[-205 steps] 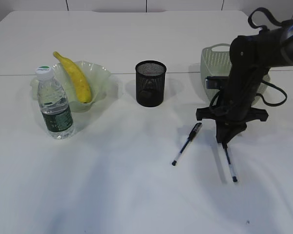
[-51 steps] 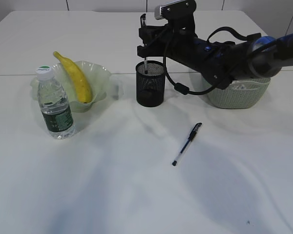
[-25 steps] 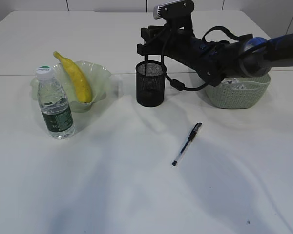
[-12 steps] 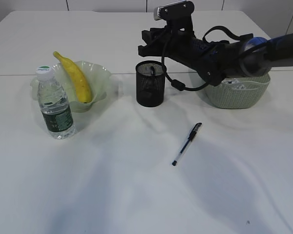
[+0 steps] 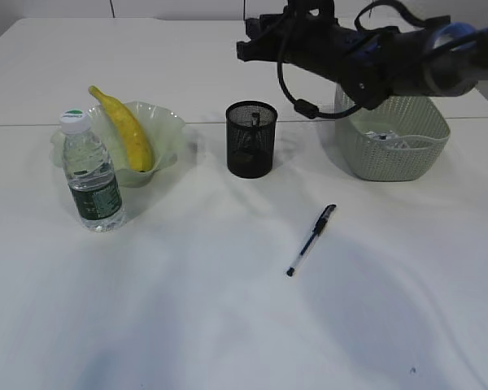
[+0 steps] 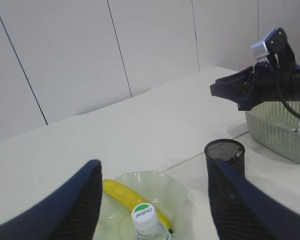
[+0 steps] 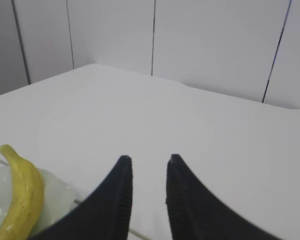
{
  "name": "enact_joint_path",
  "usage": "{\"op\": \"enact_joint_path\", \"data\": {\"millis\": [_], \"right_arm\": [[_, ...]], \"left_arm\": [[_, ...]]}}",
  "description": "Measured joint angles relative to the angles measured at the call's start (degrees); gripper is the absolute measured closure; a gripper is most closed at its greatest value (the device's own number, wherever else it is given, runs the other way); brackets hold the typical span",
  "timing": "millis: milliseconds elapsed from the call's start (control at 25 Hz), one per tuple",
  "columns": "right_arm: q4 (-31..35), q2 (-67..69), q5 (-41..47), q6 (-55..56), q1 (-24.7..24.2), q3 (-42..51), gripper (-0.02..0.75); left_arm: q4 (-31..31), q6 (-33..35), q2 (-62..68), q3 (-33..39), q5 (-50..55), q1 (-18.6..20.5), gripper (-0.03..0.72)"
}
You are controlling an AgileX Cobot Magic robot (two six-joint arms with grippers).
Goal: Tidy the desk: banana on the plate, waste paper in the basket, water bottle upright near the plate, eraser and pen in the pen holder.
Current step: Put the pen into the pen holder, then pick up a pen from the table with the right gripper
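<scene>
The yellow banana (image 5: 128, 135) lies on the pale green plate (image 5: 169, 126). Just in front of it the water bottle (image 5: 91, 175) stands upright. The black mesh pen holder (image 5: 251, 150) has a pen top (image 5: 254, 119) showing at its rim. A second pen (image 5: 311, 240) lies on the table. Waste paper (image 5: 385, 137) sits in the basket (image 5: 398, 154). My right gripper (image 5: 246, 47) hangs high above the holder, open and empty (image 7: 149, 158). My left gripper (image 6: 154, 165) is open wide, well back from the bottle cap (image 6: 143, 214) and banana (image 6: 122, 192). The eraser is hidden.
The right arm (image 5: 366, 57) stretches across above the basket and holder. The holder (image 6: 225, 152) and basket (image 6: 280, 132) also show in the left wrist view. A table seam (image 5: 32, 124) runs behind the plate.
The pen the right gripper held over the pen holder has dropped into it. The gripper has let go and risen up and away from the holder. The left gripper is unchanged.
</scene>
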Motion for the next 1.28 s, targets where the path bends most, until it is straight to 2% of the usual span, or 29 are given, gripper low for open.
{"op": "enact_joint_path", "data": {"millis": [760, 1120, 1280], "right_arm": [[0.52, -11.67, 20.42, 3.03, 0.0, -0.11, 0.557], [1.12, -18.83, 37.46, 3.48, 0.0, -0.11, 0.557], [4.08, -21.13, 42.21, 5.08, 0.0, -0.11, 0.557]], "left_arm": [[0.0, 0.0, 0.0, 0.0, 0.0, 0.0, 0.214], [0.0, 0.0, 0.0, 0.0, 0.0, 0.0, 0.214], [0.0, 0.0, 0.0, 0.0, 0.0, 0.0, 0.214]]}}
